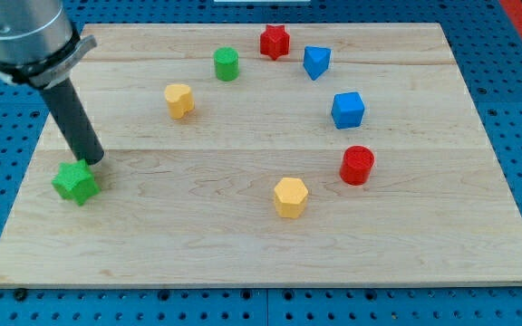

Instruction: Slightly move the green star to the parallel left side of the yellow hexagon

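Near the tabletop's (243, 254) left edge, well down toward its bottom-left corner, the green star (75, 182) is found, with my tip (92, 161) set against its upper right side. No hand is fitted, so no spread or pinch can be reported; only a dark rod is seen. The yellow hexagon (290, 196) lies well apart, toward the bottom edge near the middle, roughly level with the star. The task is judged barely begun: the star is already left of the hexagon but far off, and a push toward it remains. Between them nothing is seen. A yellow block (179, 100), green block (227, 64), red star (275, 42), two blue blocks (316, 62) (348, 110) and a red cylinder (357, 165) are kept clear of that path.
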Available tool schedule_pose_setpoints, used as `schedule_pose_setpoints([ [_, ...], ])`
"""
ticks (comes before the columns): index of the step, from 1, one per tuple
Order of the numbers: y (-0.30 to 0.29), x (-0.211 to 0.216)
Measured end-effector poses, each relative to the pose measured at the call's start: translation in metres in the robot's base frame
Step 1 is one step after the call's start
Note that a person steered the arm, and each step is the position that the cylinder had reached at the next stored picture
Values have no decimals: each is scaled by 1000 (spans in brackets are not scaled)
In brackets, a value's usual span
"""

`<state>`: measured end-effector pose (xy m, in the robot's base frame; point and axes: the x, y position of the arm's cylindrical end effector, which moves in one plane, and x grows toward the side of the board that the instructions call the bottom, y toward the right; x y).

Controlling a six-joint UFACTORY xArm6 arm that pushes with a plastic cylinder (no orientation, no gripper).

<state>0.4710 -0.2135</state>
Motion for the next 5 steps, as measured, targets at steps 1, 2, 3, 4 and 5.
schedule_pose_setpoints([
  [1,14,1],
  [2,97,-35],
  [3,152,-63],
  [4,151,-115],
  [5,108,-140],
])
